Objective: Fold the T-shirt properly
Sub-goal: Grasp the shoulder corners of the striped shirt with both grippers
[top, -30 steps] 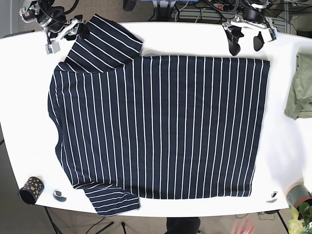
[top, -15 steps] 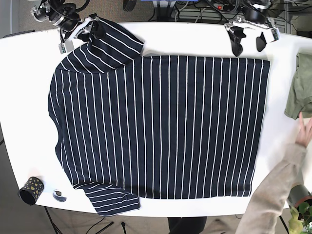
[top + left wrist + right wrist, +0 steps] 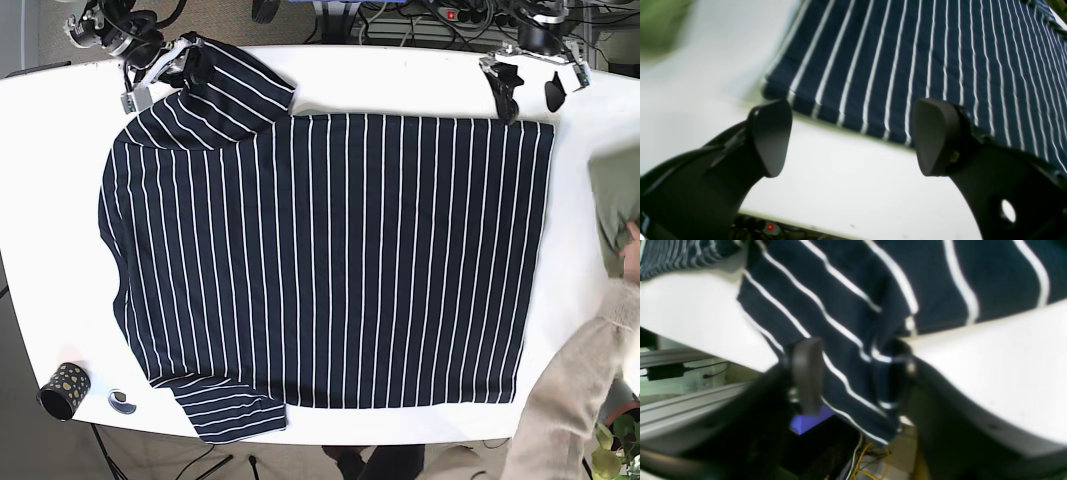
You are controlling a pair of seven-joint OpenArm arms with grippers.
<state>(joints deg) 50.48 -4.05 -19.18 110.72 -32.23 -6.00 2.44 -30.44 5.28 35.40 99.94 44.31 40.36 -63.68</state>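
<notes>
The navy T-shirt [image 3: 330, 260] with white stripes lies flat across the white table [image 3: 60, 200]. Its upper sleeve [image 3: 225, 85] points to the far left corner. My right gripper [image 3: 185, 62] is at that sleeve's end. In the right wrist view the sleeve cloth [image 3: 853, 340] lies between the gripper's [image 3: 857, 373] partly closed fingers, wrinkled against one of them. My left gripper [image 3: 530, 95] hovers open over bare table just beyond the hem's far right corner [image 3: 780, 86]. Nothing is between the fingers of that gripper [image 3: 850, 136].
A green garment [image 3: 612, 195] lies at the table's right edge, with a person's hand and sleeved arm [image 3: 585, 390] reaching to it from the near right. A dark dotted cup [image 3: 63, 390] and a small round hole in the table are near the front left corner.
My right gripper moved in onto the sleeve end and has stayed there. My left gripper shifted right toward the hem corner. The person's arm came in and reached the green garment.
</notes>
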